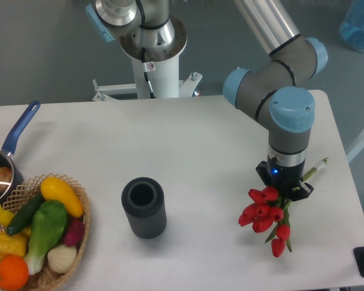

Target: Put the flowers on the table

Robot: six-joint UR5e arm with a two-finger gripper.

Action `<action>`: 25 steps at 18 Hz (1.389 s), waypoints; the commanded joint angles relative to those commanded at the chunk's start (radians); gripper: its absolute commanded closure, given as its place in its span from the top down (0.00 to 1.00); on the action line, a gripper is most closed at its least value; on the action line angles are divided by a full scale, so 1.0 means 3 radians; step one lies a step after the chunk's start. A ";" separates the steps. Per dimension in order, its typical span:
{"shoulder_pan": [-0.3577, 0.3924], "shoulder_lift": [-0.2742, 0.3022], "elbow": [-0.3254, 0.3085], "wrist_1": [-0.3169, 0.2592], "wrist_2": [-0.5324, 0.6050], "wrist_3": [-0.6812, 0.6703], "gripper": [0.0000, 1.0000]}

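A bunch of red tulips (264,213) with green stems lies slanted at the right side of the white table (200,145). The stem ends stick out to the upper right (318,163). My gripper (285,193) points straight down over the stems, just behind the blooms, and its black fingers (301,189) close around them. The arm's wrist hides most of the fingers. I cannot tell whether the blooms touch the tabletop or hang just above it.
A dark grey ribbed cylindrical vase (144,207) stands upright left of the flowers. A wicker basket (79,227) of toy fruit and vegetables sits at the front left. A blue-handled pot (3,167) is at the left edge. The table's right edge is close to the flowers.
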 joint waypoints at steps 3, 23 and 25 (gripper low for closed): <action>0.0000 0.0000 0.0000 0.0000 -0.0005 -0.0005 0.00; -0.0072 -0.0031 -0.0067 0.0087 -0.0184 -0.0716 1.00; -0.0046 -0.0010 -0.0092 0.0112 -0.0189 -0.0701 1.00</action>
